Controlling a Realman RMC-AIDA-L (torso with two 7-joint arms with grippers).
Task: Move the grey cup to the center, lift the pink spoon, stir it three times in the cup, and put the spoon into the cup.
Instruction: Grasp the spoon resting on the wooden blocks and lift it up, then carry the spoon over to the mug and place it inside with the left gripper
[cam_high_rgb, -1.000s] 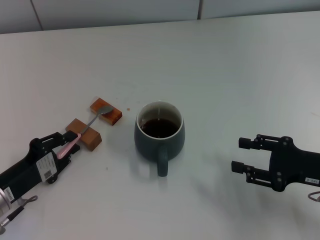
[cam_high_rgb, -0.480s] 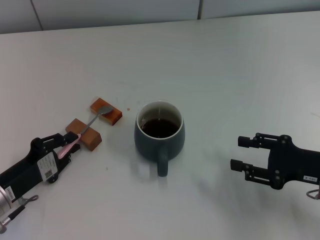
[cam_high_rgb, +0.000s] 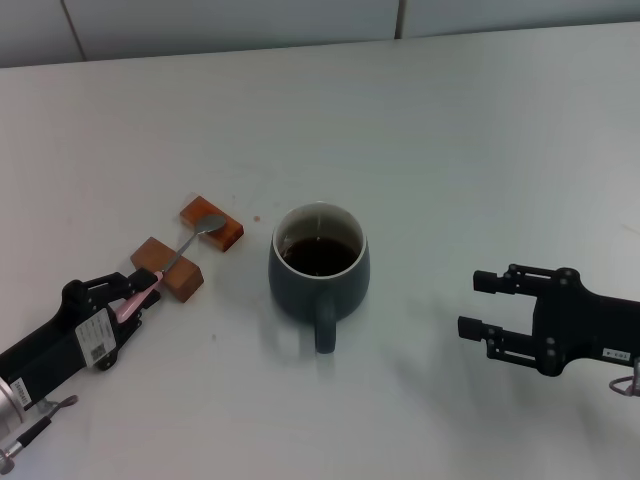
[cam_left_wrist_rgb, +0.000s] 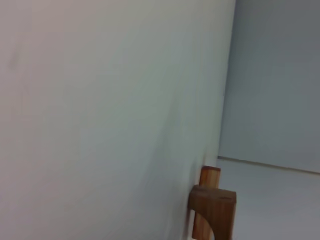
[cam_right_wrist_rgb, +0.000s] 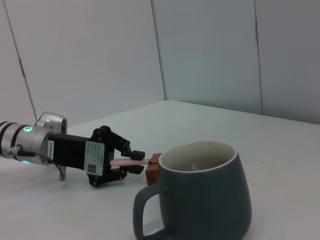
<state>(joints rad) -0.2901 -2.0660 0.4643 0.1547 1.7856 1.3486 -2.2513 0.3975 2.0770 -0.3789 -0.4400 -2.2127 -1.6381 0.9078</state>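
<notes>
The grey cup stands upright mid-table with dark liquid inside and its handle toward me; it also fills the near part of the right wrist view. The pink spoon lies across two wooden blocks, its silver bowl on the far block. Its pink handle runs between the fingers of my left gripper, whose jaws are closing on it. My right gripper is open and empty, to the right of the cup and apart from it.
Two brown wooden blocks sit left of the cup and carry the spoon; they also show in the left wrist view. A grey wall panel runs along the table's far edge.
My left gripper has stayed in place and its jaws have moved closer together. The right gripper has shifted a little. Spoon and cup have not moved.
</notes>
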